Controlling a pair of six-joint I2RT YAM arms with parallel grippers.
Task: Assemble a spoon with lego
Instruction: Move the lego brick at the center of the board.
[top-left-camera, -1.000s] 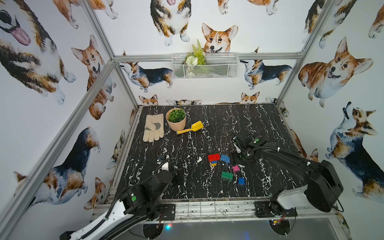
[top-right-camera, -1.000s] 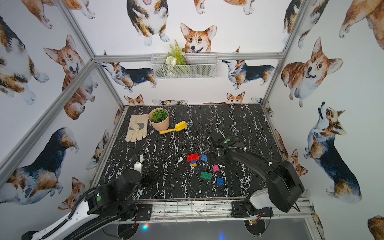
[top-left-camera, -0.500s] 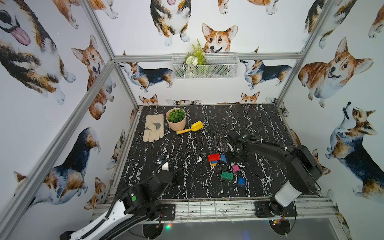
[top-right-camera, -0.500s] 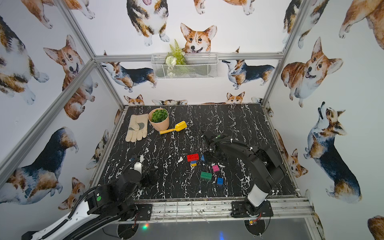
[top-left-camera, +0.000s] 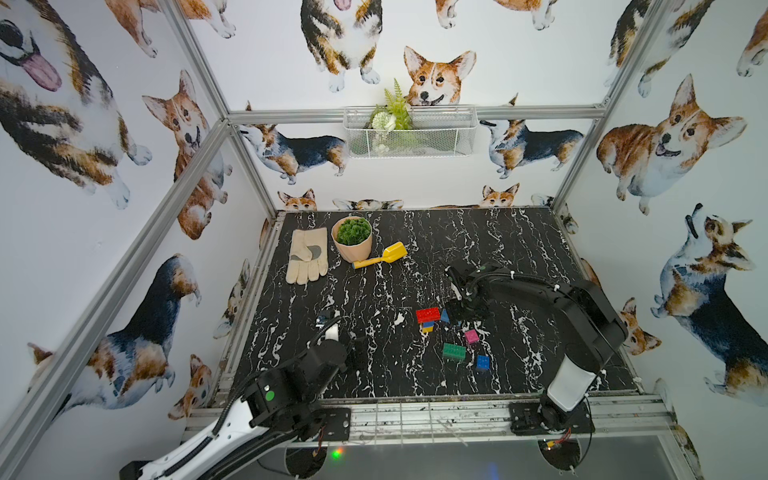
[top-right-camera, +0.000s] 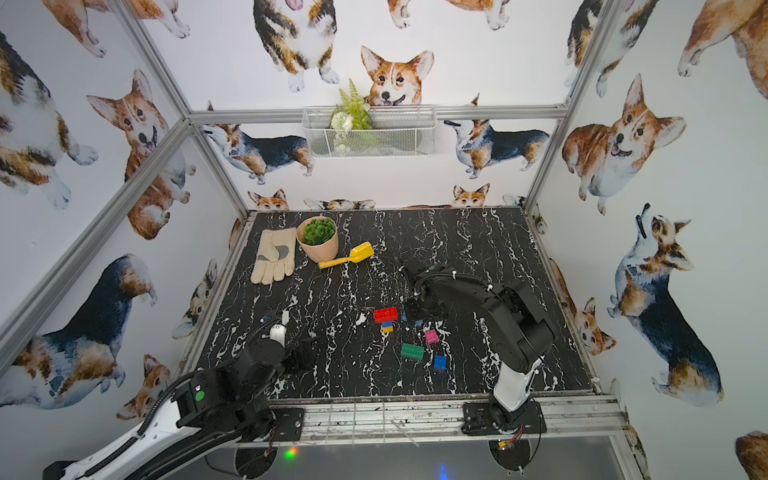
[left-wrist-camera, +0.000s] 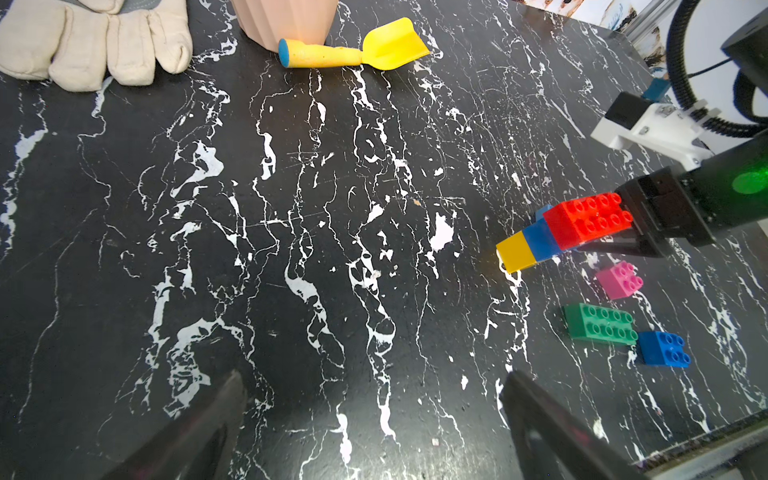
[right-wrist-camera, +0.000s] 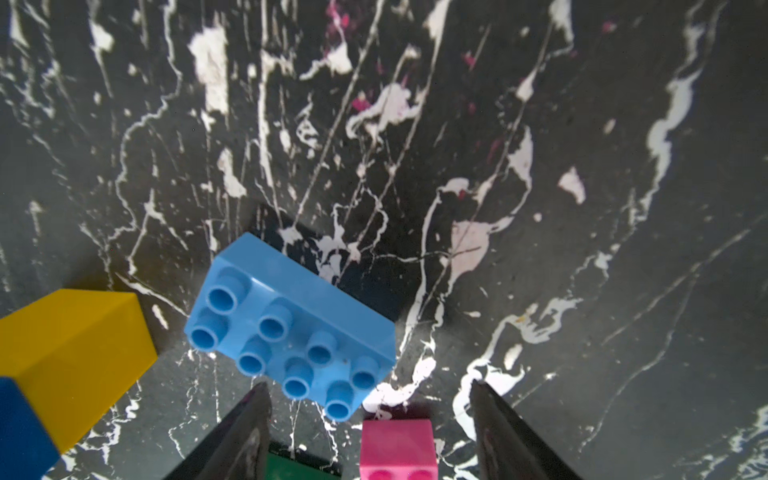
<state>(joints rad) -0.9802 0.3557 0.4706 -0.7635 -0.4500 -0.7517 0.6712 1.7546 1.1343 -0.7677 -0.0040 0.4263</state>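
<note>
The black marbled table bears a glove, a plant pot, a yellow shovel and scattered lego bricks.

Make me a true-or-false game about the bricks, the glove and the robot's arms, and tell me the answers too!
1. The red brick is joined with the yellow brick and a dark blue brick. True.
2. The green brick is stacked on the pink brick. False: they lie apart on the table.
3. The left end effector holds the yellow shovel. False: it is open and empty; the shovel lies by the plant pot.
4. The glove lies beside the plant pot. True.
5. The light blue brick lies just in front of the open right end effector. True.
</note>
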